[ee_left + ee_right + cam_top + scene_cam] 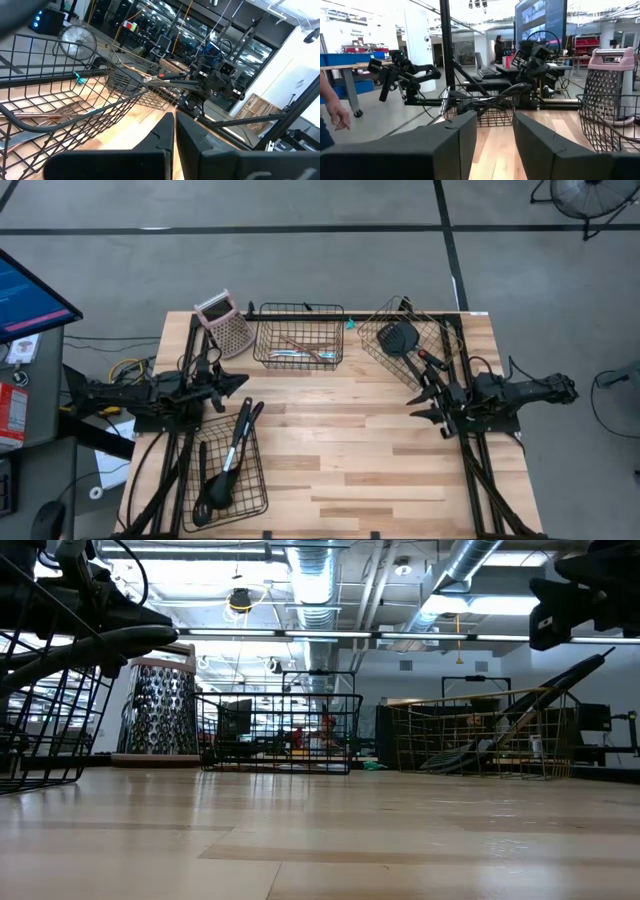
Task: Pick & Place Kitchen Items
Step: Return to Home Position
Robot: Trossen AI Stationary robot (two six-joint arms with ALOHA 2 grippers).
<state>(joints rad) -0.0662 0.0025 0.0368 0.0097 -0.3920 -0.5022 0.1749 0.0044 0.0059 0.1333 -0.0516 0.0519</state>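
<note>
High view: left gripper [238,384], claw together, and right gripper [420,408], claw apart, face each other above the table [350,450]; utensils [398,337] lie in wire baskets [300,307]

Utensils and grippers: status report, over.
Left gripper shut, empty. Right gripper open, empty. Utensils sit in the wire baskets. Nothing between the arms.

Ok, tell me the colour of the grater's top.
Pink. The grater's top shows best in the right wrist view.
</note>
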